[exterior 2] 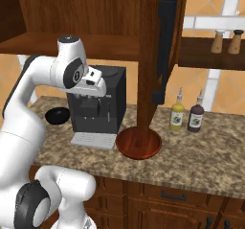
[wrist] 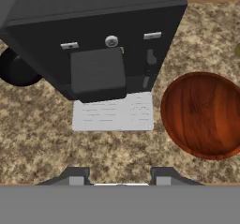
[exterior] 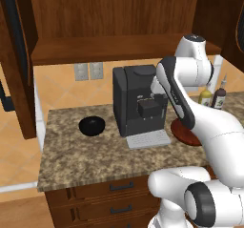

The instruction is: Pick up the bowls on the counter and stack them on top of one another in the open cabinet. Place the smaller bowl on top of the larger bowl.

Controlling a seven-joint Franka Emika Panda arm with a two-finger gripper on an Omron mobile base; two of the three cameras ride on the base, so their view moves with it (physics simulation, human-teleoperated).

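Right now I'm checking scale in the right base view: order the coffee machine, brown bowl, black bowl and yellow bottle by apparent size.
1. coffee machine
2. larger bowl
3. and 4. yellow bottle and smaller bowl: look alike in size, so unranked.

Even, soft rendered light, faint shadows, no glare; textures slightly coarse, perhaps mildly blurred
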